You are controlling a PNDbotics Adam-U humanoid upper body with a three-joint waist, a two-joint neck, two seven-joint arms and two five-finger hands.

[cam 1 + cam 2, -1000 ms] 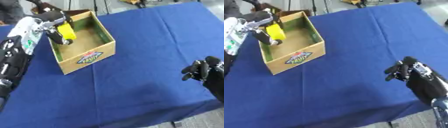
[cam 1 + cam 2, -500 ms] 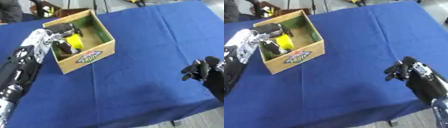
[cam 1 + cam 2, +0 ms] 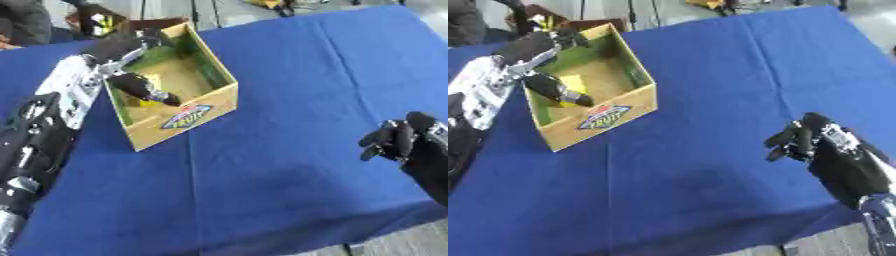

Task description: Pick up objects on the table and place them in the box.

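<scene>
Left eye view, upper left: your left hand (image 3: 131, 82) spread inside cardboard box (image 3: 214, 102), over yellow object (image 3: 147, 102); right hand (image 3: 802, 142) curled, empty.

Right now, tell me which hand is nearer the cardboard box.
Left. The left hand reaches over the cardboard box, fingers down inside it above a yellow object. The right hand hangs curled far off, near the table's lower right.
</scene>
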